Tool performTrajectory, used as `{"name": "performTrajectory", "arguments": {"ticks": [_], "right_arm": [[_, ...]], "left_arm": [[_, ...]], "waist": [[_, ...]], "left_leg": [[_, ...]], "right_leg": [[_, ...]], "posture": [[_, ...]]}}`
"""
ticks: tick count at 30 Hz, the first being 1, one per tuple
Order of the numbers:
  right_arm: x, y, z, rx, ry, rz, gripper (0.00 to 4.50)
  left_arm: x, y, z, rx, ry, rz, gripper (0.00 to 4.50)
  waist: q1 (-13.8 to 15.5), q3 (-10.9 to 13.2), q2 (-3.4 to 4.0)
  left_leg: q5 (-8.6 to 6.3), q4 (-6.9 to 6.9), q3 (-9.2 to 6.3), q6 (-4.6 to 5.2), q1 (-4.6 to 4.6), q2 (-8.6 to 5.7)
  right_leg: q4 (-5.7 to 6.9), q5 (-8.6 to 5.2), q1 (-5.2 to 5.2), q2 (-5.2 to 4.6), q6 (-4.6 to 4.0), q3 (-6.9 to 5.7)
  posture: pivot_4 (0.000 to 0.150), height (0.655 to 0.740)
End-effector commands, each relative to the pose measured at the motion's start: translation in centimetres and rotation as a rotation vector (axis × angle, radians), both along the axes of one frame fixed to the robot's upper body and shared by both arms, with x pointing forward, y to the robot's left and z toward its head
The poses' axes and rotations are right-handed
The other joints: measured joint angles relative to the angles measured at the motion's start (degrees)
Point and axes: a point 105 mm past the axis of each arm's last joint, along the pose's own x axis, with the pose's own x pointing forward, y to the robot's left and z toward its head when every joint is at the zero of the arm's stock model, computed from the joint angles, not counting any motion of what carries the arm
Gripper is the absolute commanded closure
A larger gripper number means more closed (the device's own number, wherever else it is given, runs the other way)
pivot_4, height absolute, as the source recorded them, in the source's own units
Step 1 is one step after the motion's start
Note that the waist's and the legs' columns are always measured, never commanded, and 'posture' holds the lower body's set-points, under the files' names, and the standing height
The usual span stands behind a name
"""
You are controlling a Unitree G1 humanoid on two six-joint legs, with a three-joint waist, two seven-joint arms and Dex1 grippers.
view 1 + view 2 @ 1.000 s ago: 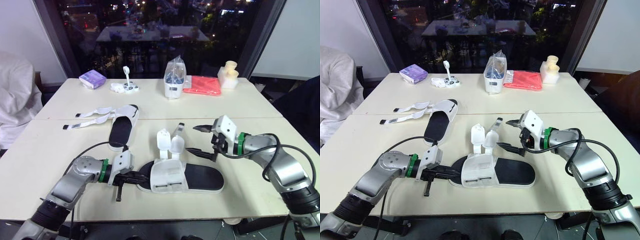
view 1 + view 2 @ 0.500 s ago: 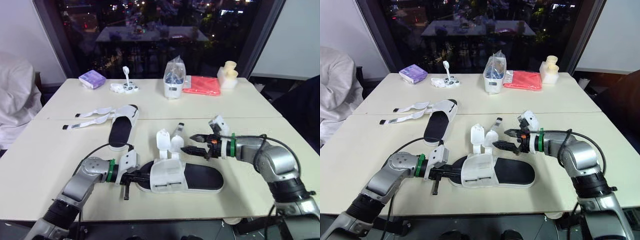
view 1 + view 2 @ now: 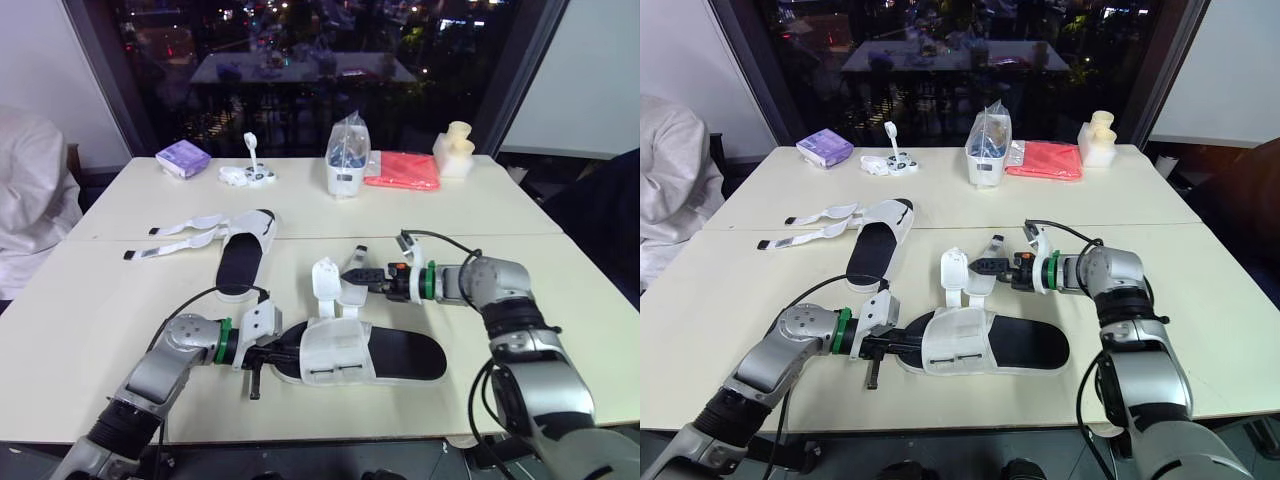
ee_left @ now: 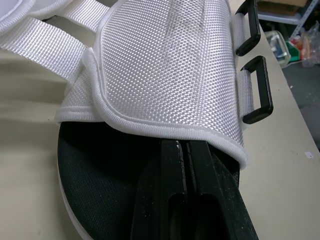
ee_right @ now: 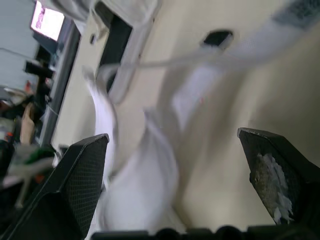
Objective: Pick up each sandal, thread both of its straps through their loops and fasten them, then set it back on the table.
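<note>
Under both claws: cream rectangular table (image 3: pixel 80 320), two tops butted together. Off the left claw's outer side, at the table's edge: a person's white-clad shoulder (image 3: pixel 30 200). Between the claws: black-soled sandal with white mesh upper (image 3: pixel 400 352), lying flat on the table, straps not threaded. Ahead of the left claw, well apart: second sandal of the same make (image 3: pixel 240 262), flat, its long white straps (image 3: pixel 185 232) splayed out on the table. Left claw (image 4: pixel 182 150): black fingers (image 4: pixel 172 195) pressed together with nothing seen between them, lying on the footbed at the toe end, tips tucked under the rim of the mesh upper. Right claw (image 3: pixel 352 278): fingers (image 5: pixel 82 170) spread wide, holding nothing, levelled at the near sandal's two white webbing straps (image 3: pixel 325 280), which stand upright. One strap sits just at the fingertips, contact unclear. On the side of the upper away from its straps: two black rectangular loops (image 4: pixel 257 90), unthreaded. Far beyond the right claw: red flat packet (image 3: pixel 405 170), clear bag in a white tub (image 3: pixel 345 165), purple packet (image 3: pixel 183 157).
</note>
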Motion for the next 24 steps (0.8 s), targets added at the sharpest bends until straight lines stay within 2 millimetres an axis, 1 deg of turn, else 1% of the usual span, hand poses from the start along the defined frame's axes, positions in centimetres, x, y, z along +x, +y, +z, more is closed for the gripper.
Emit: {"name": "performTrajectory", "arguments": {"ticks": [1,4,8,9,13,19,20,21,22,24], "right_arm": [[1.4,0.0,1.6,0.057,-0.036,-0.046,0.00],[2.3,0.9,1.7,0.049,-0.056,-0.054,0.00],[3.5,1.3,2.4,0.092,-0.078,-0.108,0.00],[3.7,1.4,2.6,0.102,-0.088,-0.116,0.00],[4.5,2.0,4.1,0.153,-0.130,-0.141,0.00],[5.0,2.3,6.0,0.211,-0.170,-0.157,0.00],[5.0,2.3,6.1,0.217,-0.174,-0.157,0.52],[5.0,2.3,6.3,0.221,-0.177,-0.156,0.77],[5.0,2.3,6.6,0.231,-0.183,-0.150,1.19],[4.8,2.3,7.1,0.251,-0.192,-0.130,2.21]], "left_arm": [[-0.1,-0.3,0.4,-0.002,-0.027,-0.008,4.44],[-0.1,-0.4,0.6,-0.003,-0.034,-0.007,4.44],[-0.3,-0.6,0.6,-0.004,-0.035,-0.010,4.44],[-0.3,-0.6,0.6,-0.004,-0.035,-0.010,4.44],[-0.5,-0.7,0.6,-0.004,-0.033,-0.009,4.44],[-0.7,-0.7,0.6,-0.004,-0.033,-0.005,4.44],[-0.7,-0.7,0.6,-0.003,-0.033,-0.005,4.50],[-0.7,-0.7,0.6,-0.003,-0.033,-0.005,4.50],[-0.7,-0.7,0.6,-0.002,-0.033,-0.005,4.50],[-0.8,-0.8,0.6,-0.002,-0.032,-0.005,4.50]], "waist": [[0.00,0.00,0.00],[-0.13,0.00,0.00],[-0.62,0.00,0.00],[-0.73,0.00,0.01],[-1.19,0.01,0.01],[-1.29,0.01,0.02],[-1.28,0.01,0.02],[-1.24,0.01,0.02],[-1.25,0.01,0.02],[-1.28,0.01,0.02]], "left_leg": [[0.00,0.00,0.00,0.00,-0.01,0.00],[0.00,0.00,0.02,0.00,-0.01,-0.01],[0.00,0.00,0.01,0.00,-0.01,-0.01],[0.00,0.00,0.00,-0.01,-0.01,-0.01],[0.00,-0.01,0.01,0.00,-0.01,-0.01],[0.00,-0.02,0.01,-0.01,0.00,0.01],[0.00,-0.02,0.01,-0.01,-0.01,0.01],[0.00,-0.02,0.01,-0.01,-0.01,0.01],[0.00,-0.02,0.01,-0.01,-0.01,0.01],[0.00,-0.02,0.01,-0.01,-0.01,0.01]], "right_leg": [[0.00,0.00,0.00,0.00,0.00,0.00],[0.00,0.00,0.00,0.00,0.00,0.00],[0.06,0.00,0.00,0.00,0.01,0.00],[0.23,0.00,0.00,0.00,0.01,0.00],[0.24,0.00,-0.01,0.00,0.01,0.00],[0.28,-0.01,-0.05,0.00,0.01,0.00],[0.28,-0.01,-0.04,0.00,0.01,0.00],[0.28,-0.01,-0.05,0.00,0.01,0.00],[0.28,-0.01,-0.05,0.00,0.01,0.00],[0.28,-0.01,-0.05,0.00,0.01,0.00]], "posture": [[0.150,0.7400],[0.150,0.7400],[0.150,0.7400],[0.150,0.7400],[0.150,0.7400],[0.150,0.7400],[0.150,0.7400],[0.150,0.7400],[0.150,0.7400],[0.150,0.7400]]}}
